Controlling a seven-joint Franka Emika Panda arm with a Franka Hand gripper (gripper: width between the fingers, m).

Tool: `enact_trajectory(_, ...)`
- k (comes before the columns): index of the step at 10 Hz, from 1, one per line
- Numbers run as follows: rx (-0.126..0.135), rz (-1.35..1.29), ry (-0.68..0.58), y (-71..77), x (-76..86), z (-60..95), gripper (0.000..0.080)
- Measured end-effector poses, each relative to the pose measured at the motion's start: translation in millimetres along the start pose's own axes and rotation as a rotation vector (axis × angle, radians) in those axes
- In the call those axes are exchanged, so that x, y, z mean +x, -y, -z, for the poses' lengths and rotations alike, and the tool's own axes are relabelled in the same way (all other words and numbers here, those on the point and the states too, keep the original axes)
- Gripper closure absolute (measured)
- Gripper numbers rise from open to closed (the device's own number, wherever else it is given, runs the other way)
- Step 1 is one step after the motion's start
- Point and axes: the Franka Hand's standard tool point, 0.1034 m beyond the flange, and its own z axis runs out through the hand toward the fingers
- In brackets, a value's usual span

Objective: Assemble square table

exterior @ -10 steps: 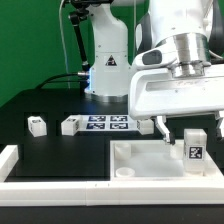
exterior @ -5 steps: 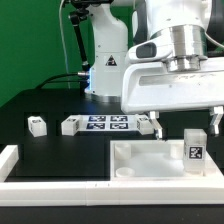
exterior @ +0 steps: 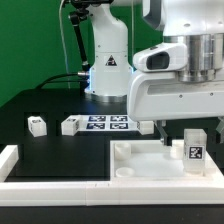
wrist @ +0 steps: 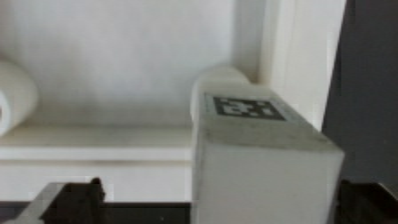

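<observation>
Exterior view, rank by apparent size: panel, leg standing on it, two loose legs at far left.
1. Panel
2. Standing leg; nearer the camera, which may inflate it
3. Leftmost leg and second leg: look alike, not ranked

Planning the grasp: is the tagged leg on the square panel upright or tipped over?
Upright: the leg stands on end on the square panel, taller than wide, tag facing the exterior camera.
</observation>
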Motion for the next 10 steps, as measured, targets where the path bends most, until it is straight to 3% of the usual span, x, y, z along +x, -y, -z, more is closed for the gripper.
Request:
enact_trajectory(3,0.0,0.0,-0.006,-0.1,0.8,-0.8,0.016)
enact_trajectory(5,0.0,0.001,-0.006,-0.1,0.9,-0.9,0.0506)
enact_trajectory(9,0.0,-0.024,-0.006,0.2,0.9,-1.0,0.0507)
enact_trajectory(10,0.013,-0.195,-0.019,1.6,2.7,-2.2,0.0507)
